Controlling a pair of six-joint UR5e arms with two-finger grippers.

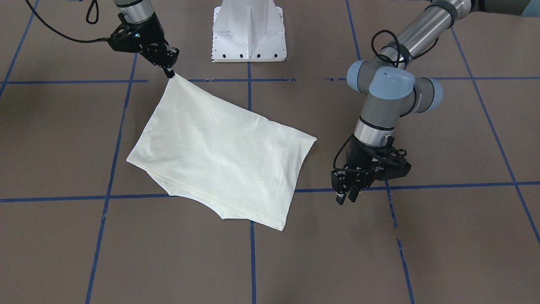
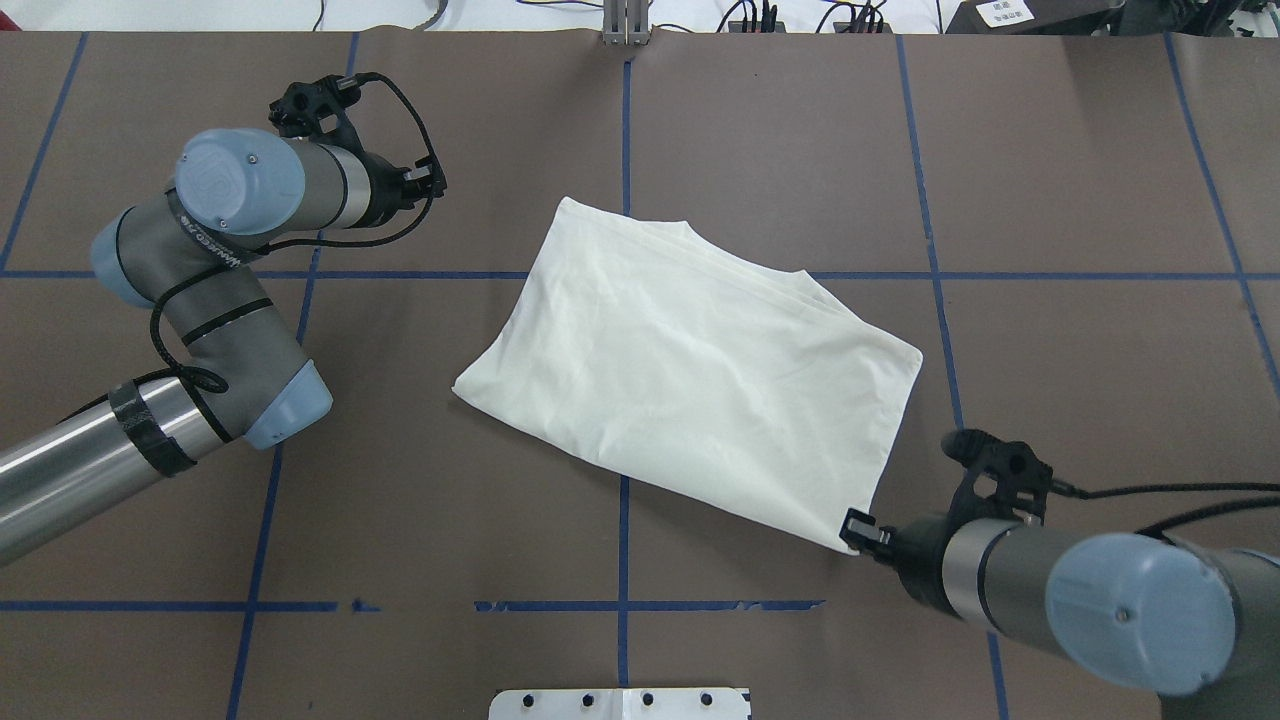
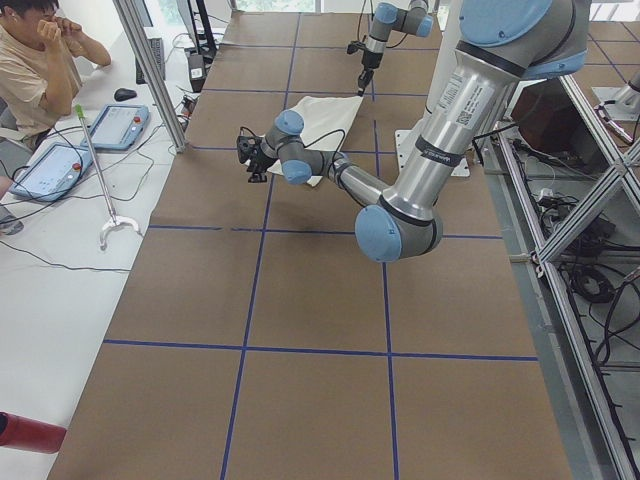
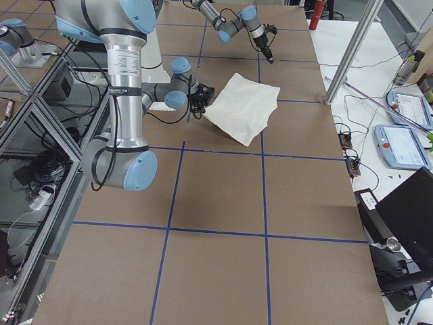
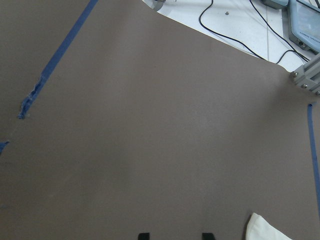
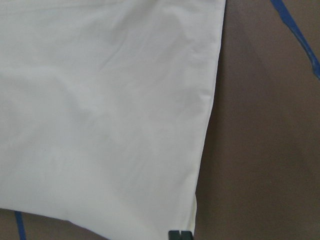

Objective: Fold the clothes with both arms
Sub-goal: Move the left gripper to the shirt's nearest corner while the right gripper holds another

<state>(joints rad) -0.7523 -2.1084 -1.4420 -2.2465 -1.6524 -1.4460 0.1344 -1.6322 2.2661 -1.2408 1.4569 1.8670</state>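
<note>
Right gripper (image 1: 171, 75) pinched closed at eleven o'clock; left gripper (image 1: 346, 198) parted, pointing down, at four o'clock.

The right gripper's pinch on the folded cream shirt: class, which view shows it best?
Exterior front-facing: the right gripper is shut on the folded cream shirt at its corner, unobstructed. Overhead shows the same pinch too; the right wrist view only the fingertips; in side views it is tiny.

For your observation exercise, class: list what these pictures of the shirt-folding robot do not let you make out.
1. T-shirt: only plain cream cloth shows; sleeves and any print are folded under, in every view.
2. Left tool: in the left wrist view only two finger tips clear the bottom edge.
3. Right tool: the wrist view cuts it at the bottom edge, so its grip on the shirt corner is barely visible.
</note>
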